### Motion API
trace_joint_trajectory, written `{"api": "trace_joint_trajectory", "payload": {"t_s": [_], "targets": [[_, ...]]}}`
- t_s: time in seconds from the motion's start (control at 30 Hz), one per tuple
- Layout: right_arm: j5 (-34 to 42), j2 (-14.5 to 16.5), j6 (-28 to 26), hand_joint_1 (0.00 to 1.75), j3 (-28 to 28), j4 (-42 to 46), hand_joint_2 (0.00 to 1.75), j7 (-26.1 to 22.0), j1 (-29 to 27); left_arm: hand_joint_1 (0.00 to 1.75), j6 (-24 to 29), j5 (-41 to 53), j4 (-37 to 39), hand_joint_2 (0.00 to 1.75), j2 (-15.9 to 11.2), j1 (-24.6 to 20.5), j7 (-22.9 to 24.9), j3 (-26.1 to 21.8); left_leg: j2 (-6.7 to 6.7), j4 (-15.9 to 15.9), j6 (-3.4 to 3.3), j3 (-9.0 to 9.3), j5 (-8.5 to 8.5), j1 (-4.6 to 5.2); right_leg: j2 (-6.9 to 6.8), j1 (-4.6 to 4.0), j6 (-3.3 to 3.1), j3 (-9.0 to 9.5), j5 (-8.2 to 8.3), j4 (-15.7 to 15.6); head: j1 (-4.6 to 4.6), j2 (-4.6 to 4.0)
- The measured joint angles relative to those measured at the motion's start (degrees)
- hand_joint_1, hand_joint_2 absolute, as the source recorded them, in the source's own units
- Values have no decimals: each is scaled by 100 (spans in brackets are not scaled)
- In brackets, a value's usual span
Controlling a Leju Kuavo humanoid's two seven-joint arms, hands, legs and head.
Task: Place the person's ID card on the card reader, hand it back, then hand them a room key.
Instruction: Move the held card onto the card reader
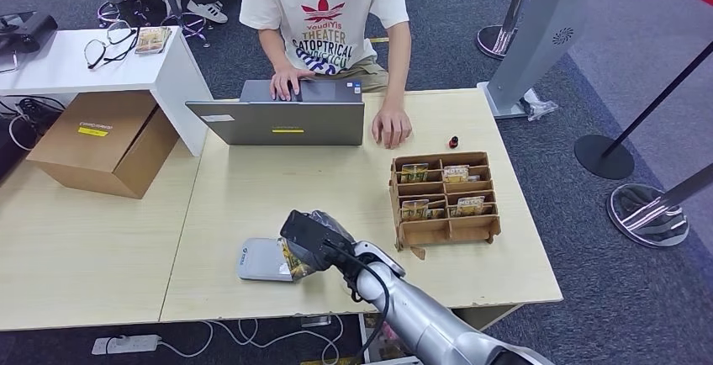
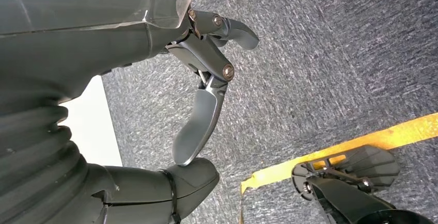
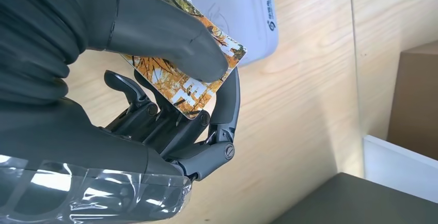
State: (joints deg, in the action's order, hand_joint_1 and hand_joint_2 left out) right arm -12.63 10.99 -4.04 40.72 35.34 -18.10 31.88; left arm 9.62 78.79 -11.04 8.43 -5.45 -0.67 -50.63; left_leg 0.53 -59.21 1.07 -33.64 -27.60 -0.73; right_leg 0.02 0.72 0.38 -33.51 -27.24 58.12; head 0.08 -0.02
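- Right hand (image 3: 170, 100) pinches the ID card (image 3: 188, 87) between thumb and fingers.
- Card reader (image 1: 259, 260) lies just beside and under that hand.
- Key rack (image 1: 444, 199) sits beyond it.
- Left hand (image 2: 201, 100) hangs empty, fingers apart, over carpet.

the right hand (image 1: 307, 243) hides part of the card reader (image 1: 256, 260) and most of the id card (image 3: 193, 87).

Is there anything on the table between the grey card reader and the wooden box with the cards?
Only the right hand pinching the ID card beside the card reader; up to the wooden box, bare table in the head view.
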Motion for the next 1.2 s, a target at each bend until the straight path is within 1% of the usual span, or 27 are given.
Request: {"api": "trace_joint_trajectory", "payload": {"t_s": [0.37, 0.63, 0.83, 0.9, 1.2], "targets": [[0, 264, 117, 175, 20, -333, 175, 0, -13, 0, 0, 1, 0, 175, 22, -9, 10, 49, 0, 0, 0, 0, 0, -1, 1, 0, 0, -1, 0, 0, 1, 0], [0, 290, 132, 175, 31, -356, 175, 0, -13, 0, 0, 1, 0, 175, 22, -10, 10, 50, 0, 0, 0, 0, 0, 0, 1, 0, 0, -1, 0, 0, 1, 0], [15, 541, 223, 175, 184, -540, 175, 15, -13, 0, -12, -13, 0, 175, 24, -13, 37, 54, -1, 0, 0, 0, 0, -1, 1, 0, 0, -1, 0, 0, 1, 0], [32, 582, 186, 175, 233, -604, 175, 56, 10, 0, -11, -35, 0, 175, 24, -14, 52, 54, -1, 0, 0, 0, 0, 0, 1, 0, 0, 0, 0, 0, 1, 0], [44, 587, -96, 175, 282, -869, 175, 231, 129, 0, 2, -61, 0, 175, 25, -12, 52, 54, -1, 0, 0, 0, 0, 0, 1, 0, 0, 0, 0, 0, 1, 0]]}}
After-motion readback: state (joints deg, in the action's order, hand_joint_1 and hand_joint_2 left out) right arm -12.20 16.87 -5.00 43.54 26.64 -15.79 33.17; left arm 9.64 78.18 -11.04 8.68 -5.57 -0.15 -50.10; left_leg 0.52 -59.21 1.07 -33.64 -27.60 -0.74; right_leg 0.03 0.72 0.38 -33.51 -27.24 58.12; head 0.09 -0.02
